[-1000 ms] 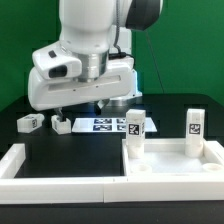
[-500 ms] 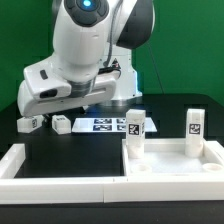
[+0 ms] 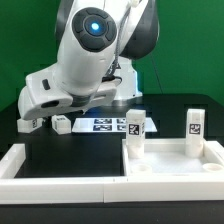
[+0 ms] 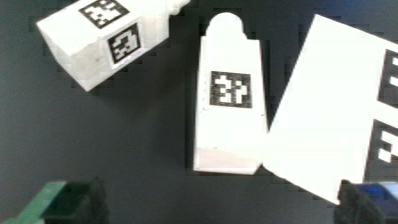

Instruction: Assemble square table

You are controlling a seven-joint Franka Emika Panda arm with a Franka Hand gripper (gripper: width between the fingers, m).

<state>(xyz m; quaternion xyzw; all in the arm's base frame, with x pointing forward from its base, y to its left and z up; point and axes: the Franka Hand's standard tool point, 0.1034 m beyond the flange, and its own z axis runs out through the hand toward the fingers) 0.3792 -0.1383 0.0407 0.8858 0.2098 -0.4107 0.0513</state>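
Note:
The white square tabletop lies at the exterior view's right front, with two tagged white legs standing upright on it, one on the left and one on the right. Two loose legs lie on the black table at the exterior view's left. My gripper hangs just above them, its fingers mostly hidden under the white hand. In the wrist view the gripper is open and empty, fingertips wide apart, with one leg lying lengthwise between them farther out and the other leg beside it.
The marker board lies beside the loose legs and shows in the wrist view next to the long leg. Low white wall bars frame the front left. A green wall stands behind.
The arm has swung toward the exterior view's left and leaned over the two loose legs. Legs and tabletop have not moved.

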